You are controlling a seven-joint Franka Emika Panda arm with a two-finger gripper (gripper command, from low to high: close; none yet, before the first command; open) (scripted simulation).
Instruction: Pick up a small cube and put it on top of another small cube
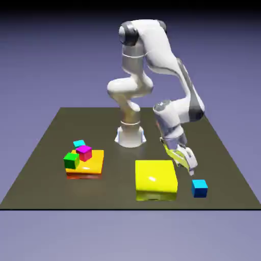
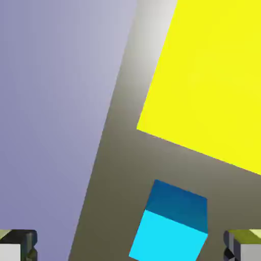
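Claw (image 1: 189, 170) hovers open just above small cube (image 1: 199, 188), untouched.

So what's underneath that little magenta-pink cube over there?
The small magenta-pink cube sits on a flat yellow slab, which has an orange-red layer beneath; the cube itself hides exactly where its base rests.

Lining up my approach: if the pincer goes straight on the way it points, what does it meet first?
Probably the blue cube, which lies between the open pincer's fingertips in the hand view; depth is unclear, and the yellow slab lies off to one side.
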